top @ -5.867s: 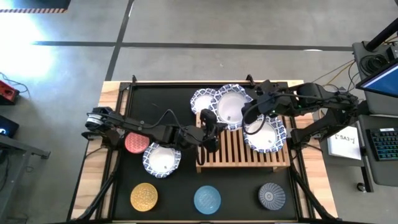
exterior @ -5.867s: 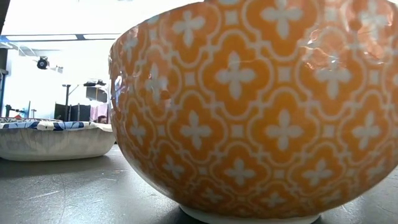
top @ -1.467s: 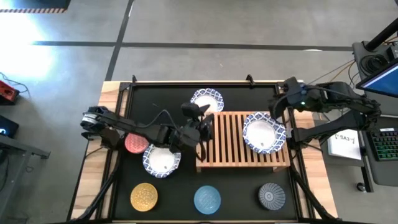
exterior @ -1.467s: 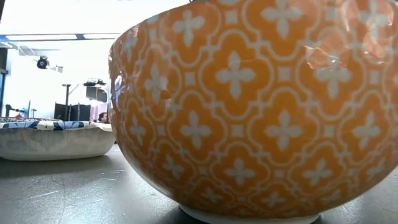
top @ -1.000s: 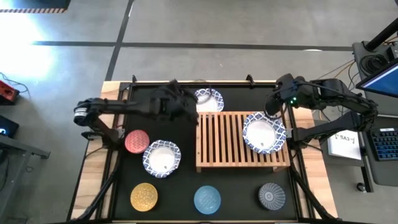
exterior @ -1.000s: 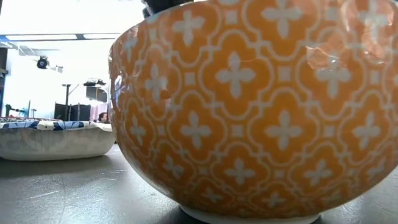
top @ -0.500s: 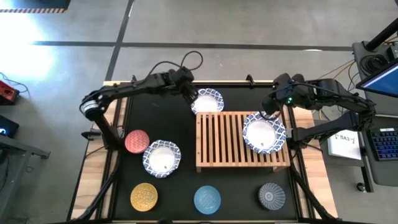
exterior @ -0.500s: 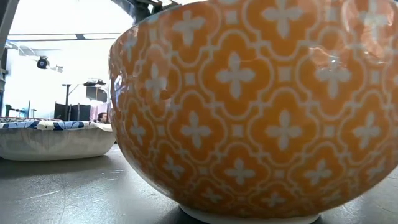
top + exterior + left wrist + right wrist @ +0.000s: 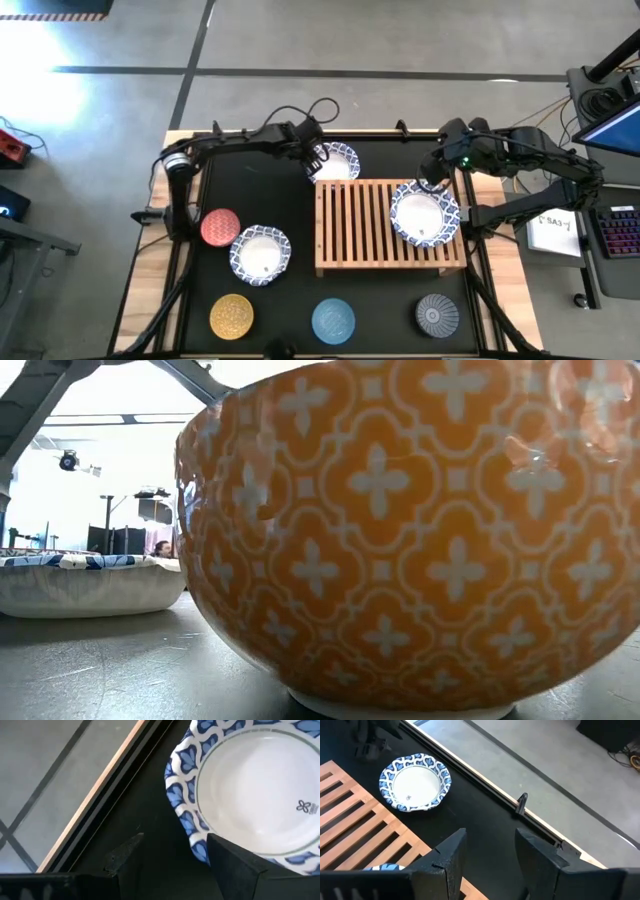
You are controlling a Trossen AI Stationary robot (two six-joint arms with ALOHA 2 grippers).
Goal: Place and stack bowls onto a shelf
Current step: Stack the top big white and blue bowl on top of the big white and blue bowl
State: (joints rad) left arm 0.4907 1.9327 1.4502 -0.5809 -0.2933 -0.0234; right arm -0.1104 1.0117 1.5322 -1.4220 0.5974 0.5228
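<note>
Overhead layout, with the low camera's view filled by the yellow bowl [image 9: 400,540]. The shelf [image 9: 390,228] lies right of the tabletop's [image 9: 270,180] centre, its slats bare except at its 3 o'clock end, where a wide blue-rimmed bowl [image 9: 425,215] already rests; whether it is one bowl or a stack cannot be told.

The left claw [image 9: 312,160] sits at the 9 o'clock edge of a second wide bowl [image 9: 333,163] lying on the tabletop just beyond the shelf's 12 o'clock side. In the left wrist view its fingers [image 9: 235,862] stand parted, one over the rim and one outside it, not yet closed: a stance that suits a rim pinch, probably to carry this bowl onto the shelf.

The right claw [image 9: 432,178] hovers at the 12 o'clock edge of the shelved bowl, fingers apart and empty, apparently clear of it.

A third wide bowl [image 9: 260,255] and a red bowl [image 9: 220,227] wait at the shelf's 9 o'clock side. The light blue bowl [image 9: 333,320] and dark grey bowl [image 9: 437,313] sit along the 6 o'clock edge with the yellow one.
</note>
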